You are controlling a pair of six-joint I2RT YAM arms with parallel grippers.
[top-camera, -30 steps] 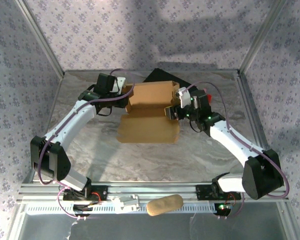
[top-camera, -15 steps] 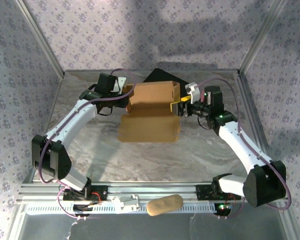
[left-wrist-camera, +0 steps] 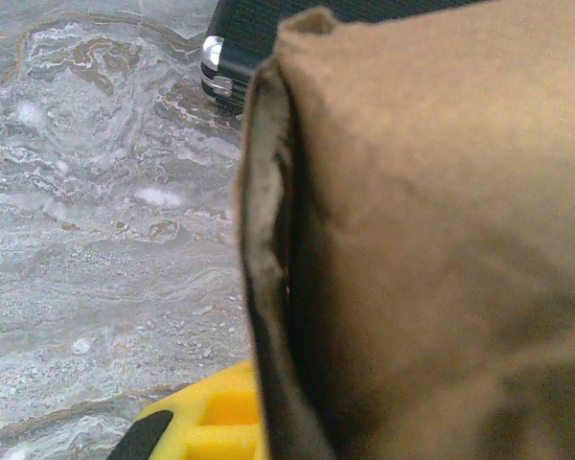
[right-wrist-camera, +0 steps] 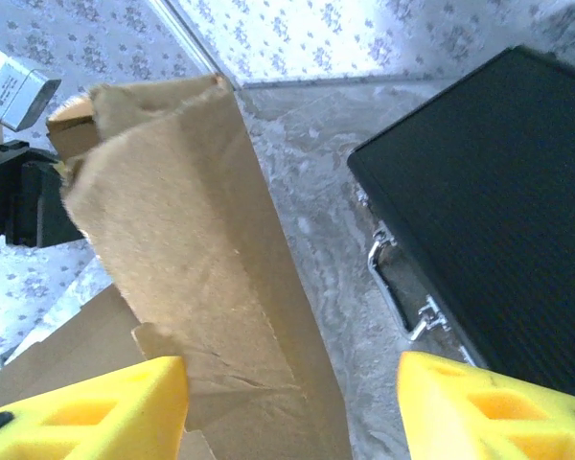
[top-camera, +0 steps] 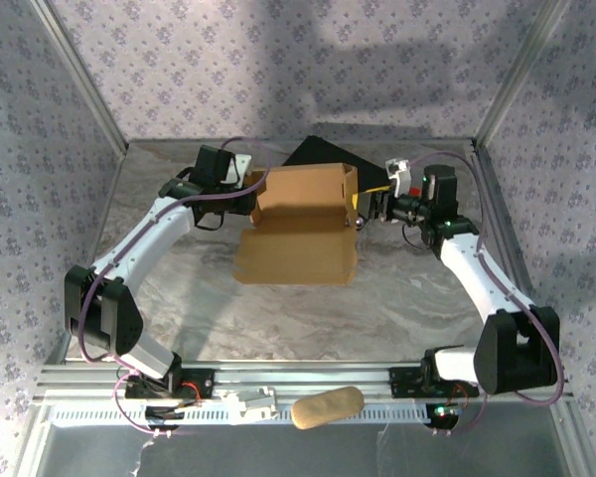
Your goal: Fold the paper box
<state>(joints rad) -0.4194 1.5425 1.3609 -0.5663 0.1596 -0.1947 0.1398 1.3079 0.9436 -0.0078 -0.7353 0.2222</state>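
The paper box (top-camera: 298,224) sits mid-tabletop (top-camera: 278,318), with a black case (top-camera: 316,151) behind it. The left gripper (top-camera: 246,183) is closed, apparently pinching the box's left wall. The right gripper (top-camera: 364,201) has its fingers apart, just beside the right wall.

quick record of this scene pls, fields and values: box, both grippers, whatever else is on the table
box: tan cardboard, part folded; walls raised at the far end, near panel flat on the table
left gripper: shut on the box's left wall
right gripper: open, fingers just outside the box's right wall; contact unclear
case: black, metal latches, shut, lying behind the box
table: grey marbled top
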